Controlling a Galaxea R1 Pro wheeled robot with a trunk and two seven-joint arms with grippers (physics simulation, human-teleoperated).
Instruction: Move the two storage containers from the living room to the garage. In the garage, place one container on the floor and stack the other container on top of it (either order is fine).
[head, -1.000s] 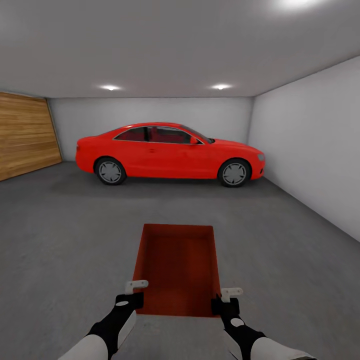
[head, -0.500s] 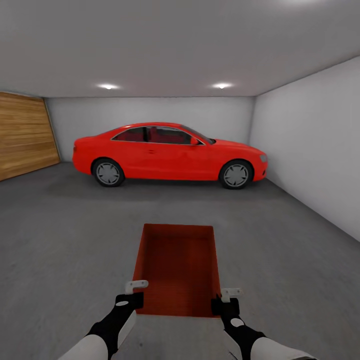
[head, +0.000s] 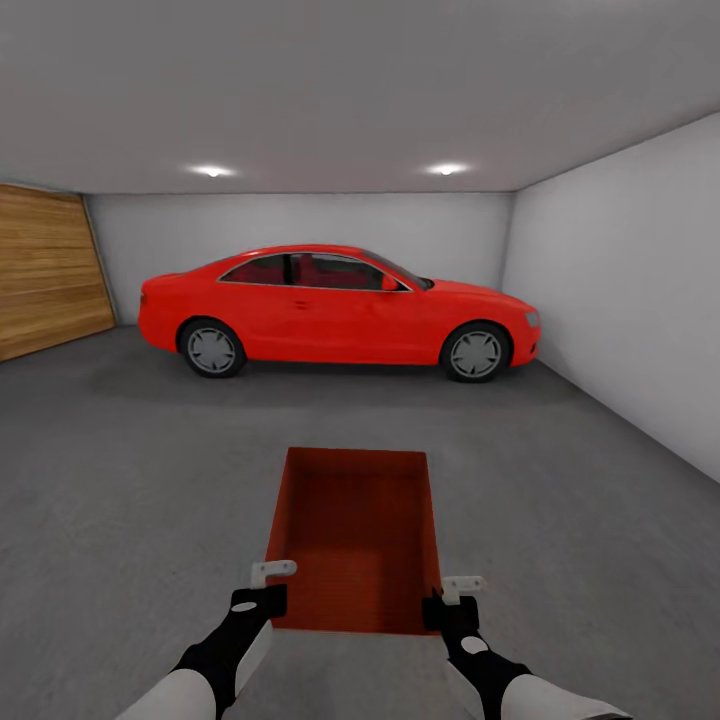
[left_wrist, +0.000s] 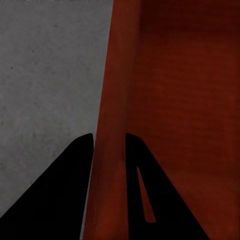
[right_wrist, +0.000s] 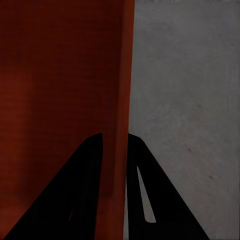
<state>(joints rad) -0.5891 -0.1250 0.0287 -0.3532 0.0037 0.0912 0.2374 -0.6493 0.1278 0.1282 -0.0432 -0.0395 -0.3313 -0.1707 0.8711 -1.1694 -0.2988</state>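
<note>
An orange-red open-top storage container (head: 355, 535) hangs in front of me above the dark grey garage floor (head: 130, 480), held between both arms. My left gripper (head: 272, 572) is shut on its left wall (left_wrist: 112, 125), one finger on each side of the wall. My right gripper (head: 463, 583) is shut on its right wall (right_wrist: 122, 100) in the same way. The container is empty inside.
A glossy red car (head: 335, 308) is parked across the far end of the garage. A wood-slat panel door (head: 45, 265) covers the left wall, and a white wall (head: 630, 290) runs along the right. Grey floor stretches between me and the car.
The whole view has shifted slightly, so the car looks a little larger and nearer; the camera moved. The container and both grippers keep the same hold.
</note>
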